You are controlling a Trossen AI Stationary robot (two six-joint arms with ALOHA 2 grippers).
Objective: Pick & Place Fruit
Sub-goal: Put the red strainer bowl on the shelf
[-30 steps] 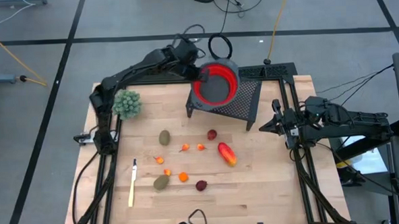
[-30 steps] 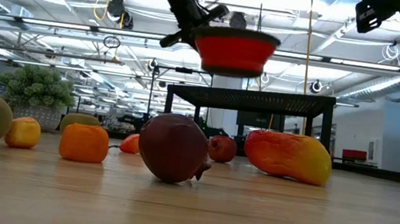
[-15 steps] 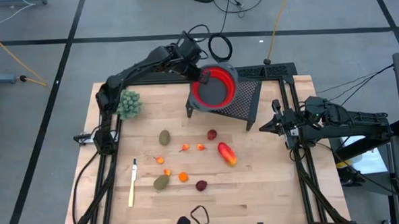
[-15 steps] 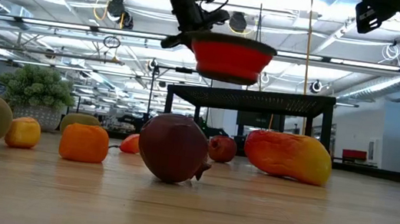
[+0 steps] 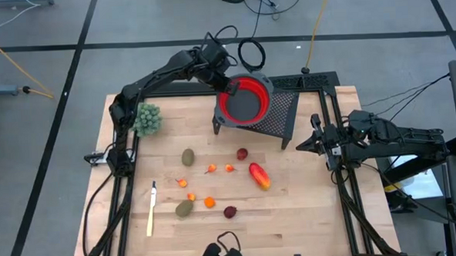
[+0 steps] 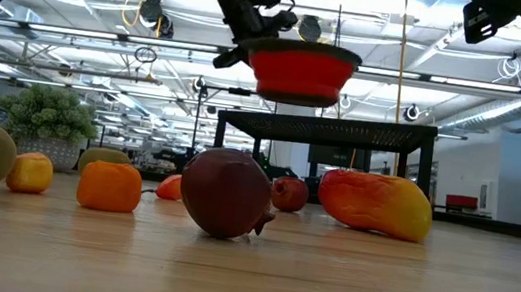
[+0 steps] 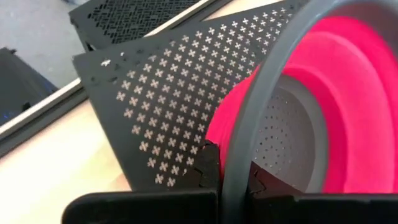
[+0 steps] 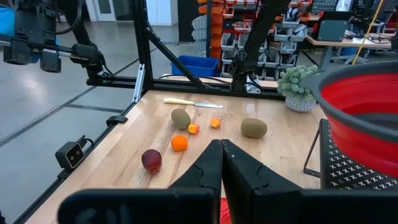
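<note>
Meanwhile, left gripper [image 5: 227,83] pinching red bowl [image 5: 244,99] by its rim — barely shifted, hovering above black rack [image 5: 278,116]; right gripper [image 5: 315,142] pressed together beside rack; fruit [image 5: 258,175] untouched.

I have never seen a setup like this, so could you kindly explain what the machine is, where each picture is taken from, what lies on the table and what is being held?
It is a robot with two dark arms at a wooden table. One picture looks straight down, one looks level across the tabletop, and one comes from a camera on each wrist.

The left gripper is shut on the rim of a red bowl, holding it in the air above a black perforated stand. The right gripper is shut and empty, waiting at the table's right edge.

On the table lie the fruit, scattered mid-table, a bushy green clump and a yellow-handled knife.
</note>
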